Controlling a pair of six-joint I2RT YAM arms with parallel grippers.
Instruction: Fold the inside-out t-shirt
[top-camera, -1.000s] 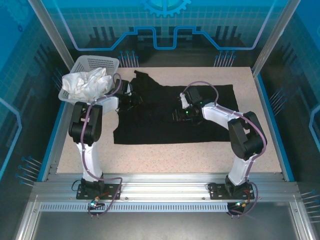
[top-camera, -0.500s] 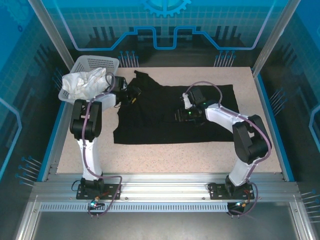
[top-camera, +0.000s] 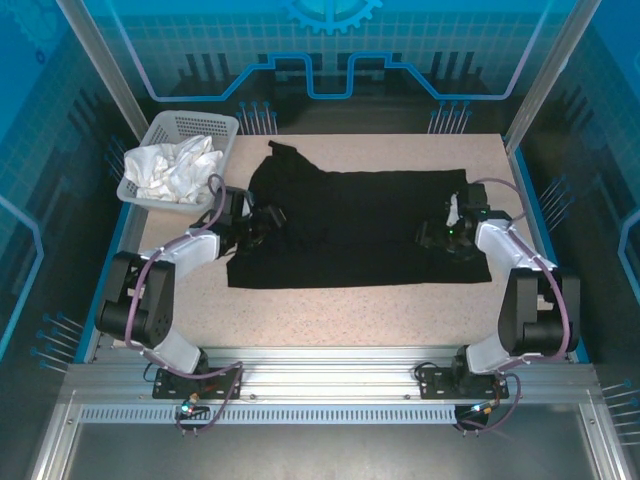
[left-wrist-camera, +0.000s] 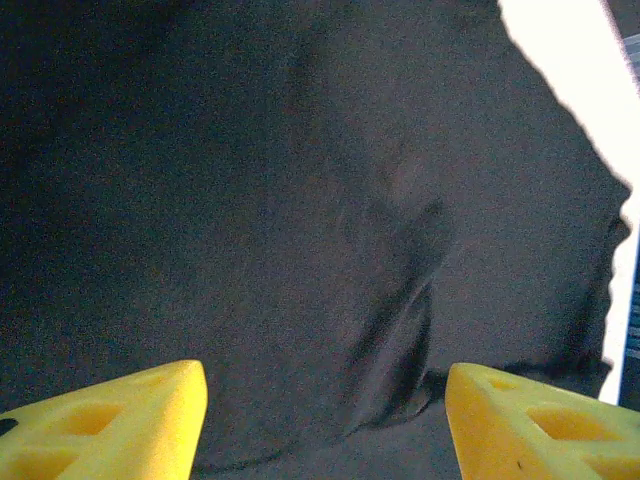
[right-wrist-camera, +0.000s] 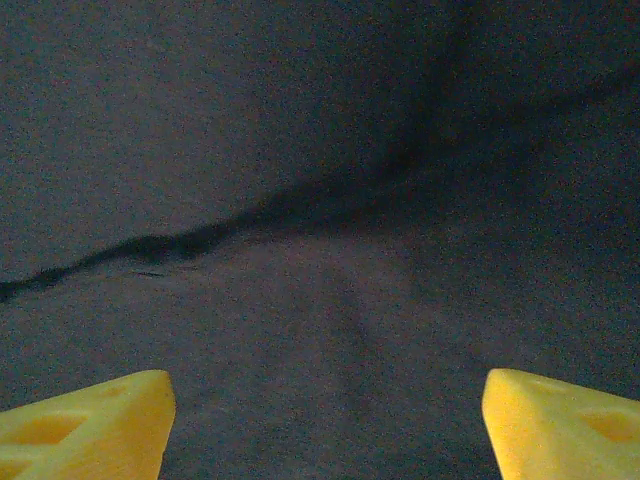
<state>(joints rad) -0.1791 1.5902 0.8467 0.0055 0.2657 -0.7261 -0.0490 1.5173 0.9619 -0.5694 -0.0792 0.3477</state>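
Black t-shirt (top-camera: 350, 225) looks limp and light, bound to sag. The left fingers (left-wrist-camera: 110, 425) and right fingers (right-wrist-camera: 560, 425) hang spread apart over its two ends, holding nothing; I'd pinch corners.

No lettering, number or brand name can be read anywhere in these views. The nearest thing to a sign is a blue gear-shaped emblem (top-camera: 330, 12) at the top of the back wall (top-camera: 420, 60), cut off by the picture's edge, and the blue line pattern under it looks like decoration rather than writing. The inside-out t-shirt (top-camera: 350, 225) shows plain black cloth with no legible tag or print.
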